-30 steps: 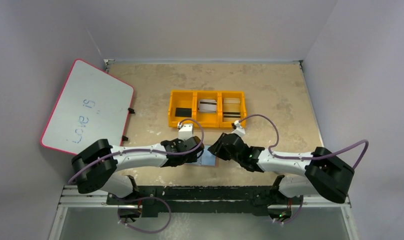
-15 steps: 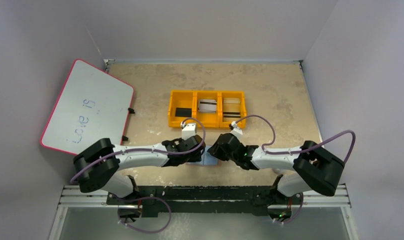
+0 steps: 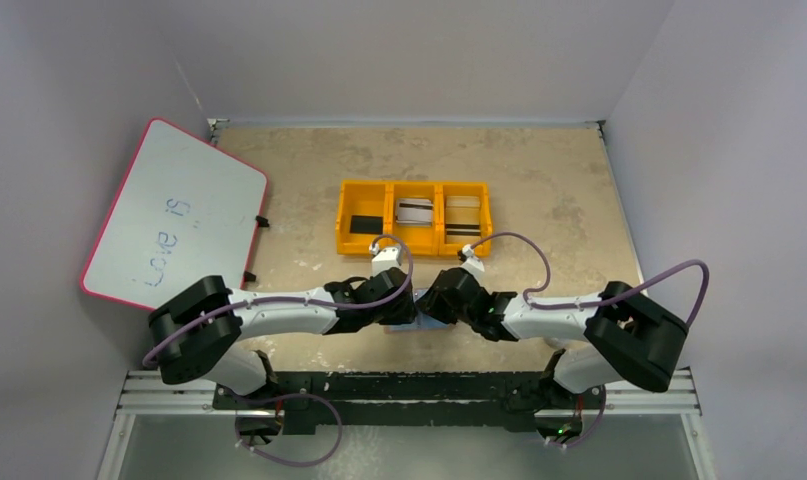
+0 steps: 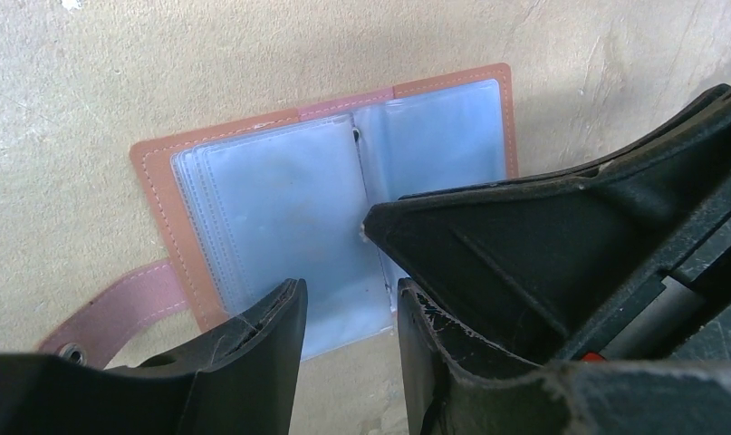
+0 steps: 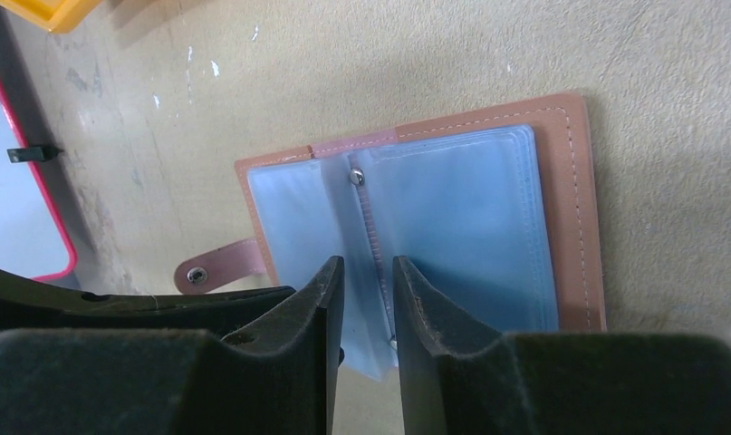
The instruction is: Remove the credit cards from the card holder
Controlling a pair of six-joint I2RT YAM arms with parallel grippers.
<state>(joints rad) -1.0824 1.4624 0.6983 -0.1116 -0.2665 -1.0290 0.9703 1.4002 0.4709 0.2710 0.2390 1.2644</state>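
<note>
The card holder point(image 4: 325, 208) lies open flat on the table: tan-brown leather, snap tab point(image 4: 117, 313) at its left, pale blue-grey clear sleeves point(image 5: 461, 217) inside. In the sleeves I cannot tell any credit cards apart. My left gripper point(image 4: 348, 294) hangs open over the near edge of the left panel, with nothing between its fingers. My right gripper point(image 5: 369, 265) hovers over the spine point(image 5: 372, 231), its jaws a narrow gap apart, astride the middle sleeve edge. The two grippers point(image 3: 404, 308) point(image 3: 437, 303) nearly meet, hiding the holder in the top view.
An orange three-compartment tray point(image 3: 414, 186) stands just beyond the grippers with a flat card in each compartment. A red-rimmed whiteboard point(image 3: 174, 215) leans at the left wall. The right gripper's black body point(image 4: 570, 245) covers the holder's right panel in the left wrist view.
My left gripper has slid right, further over the holder. The right arm's elbow has drawn in to the left and its jaws have narrowed a little.
</note>
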